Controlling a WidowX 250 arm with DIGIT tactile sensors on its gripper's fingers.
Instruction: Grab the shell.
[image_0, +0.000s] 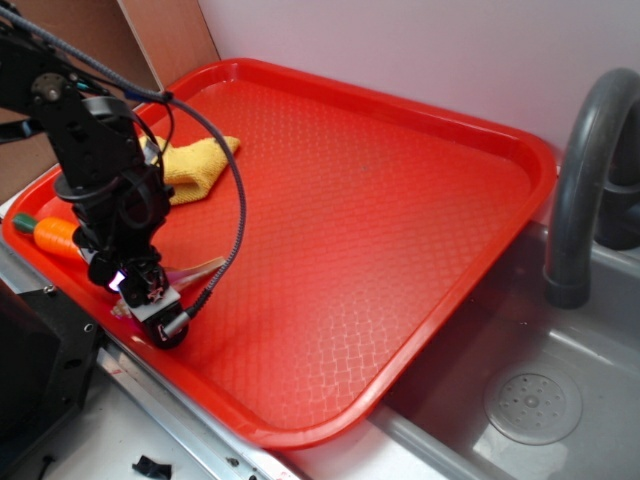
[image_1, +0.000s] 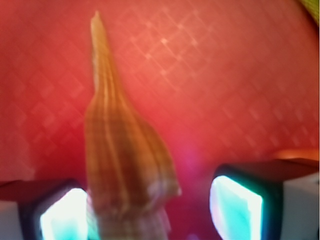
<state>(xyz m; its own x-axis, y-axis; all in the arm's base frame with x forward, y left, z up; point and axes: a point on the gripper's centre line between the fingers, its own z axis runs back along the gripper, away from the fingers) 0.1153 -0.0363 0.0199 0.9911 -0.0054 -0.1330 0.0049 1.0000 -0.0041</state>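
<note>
In the exterior view we see a red textured tray (image_0: 400, 200) as the surface, set beside a grey sink (image_0: 560, 400) with a dark curved faucet (image_0: 585, 170). A pale wall stands behind the tray. The black robot arm (image_0: 95, 150) reaches down over the tray's left edge. The pincer (image_0: 150, 300) sits low at that edge, over the shell (image_0: 200, 270). The shell's pale tapered end shows here, projecting from under the pincer toward the tray's middle. An orange toy carrot (image_0: 55, 235) lies just beside the arm at the left rim. A yellow cloth (image_0: 195, 165) lies farther back, partly behind the arm. From this view we cannot tell how the pincer fingers stand.

In the wrist view we see what the exterior view hides. The shell (image_1: 125, 165) lies on the red surface with its long axis running away from the camera. Its narrow point faces the top of the frame; its broad, striped end sits between the fingers (image_1: 240, 205). The pincer (image_1: 150, 210) is spread. The left finger appears to touch the shell, while a clear gap separates the shell from the right finger.
</note>
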